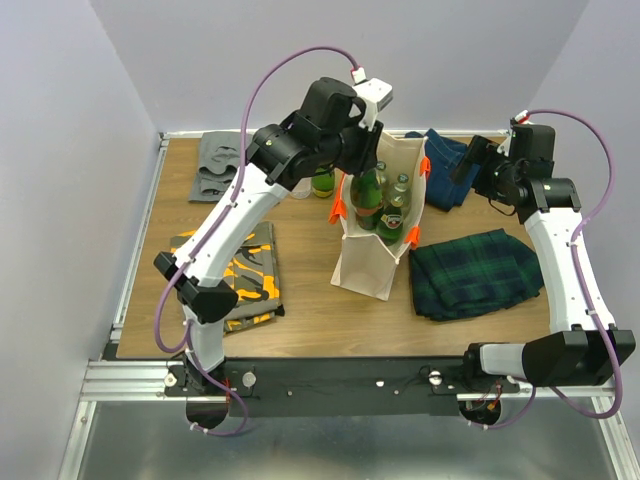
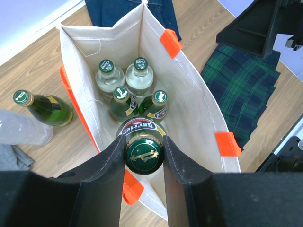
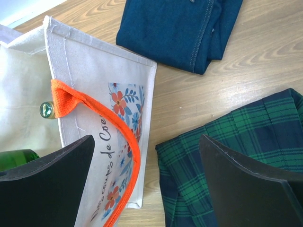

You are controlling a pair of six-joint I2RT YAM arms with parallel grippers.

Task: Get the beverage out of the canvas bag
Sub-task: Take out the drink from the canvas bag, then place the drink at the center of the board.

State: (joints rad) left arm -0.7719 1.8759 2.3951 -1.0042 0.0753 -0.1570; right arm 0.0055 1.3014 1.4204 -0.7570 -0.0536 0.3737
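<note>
Your wooden table [image 1: 300, 300] carries the canvas bag [image 1: 372, 262], upright, four other bottles [image 2: 138, 78] inside. Left gripper [image 2: 143, 156]: jaws clamped on the green Perrier bottle [image 2: 140, 126] at the bag's open top. Right gripper [image 3: 147, 139]: beside the bag, jaws wide apart.

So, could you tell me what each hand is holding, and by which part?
The left hand grips a green Perrier bottle by the top of its neck, at the cap. The right hand is open and holds nothing.
</note>
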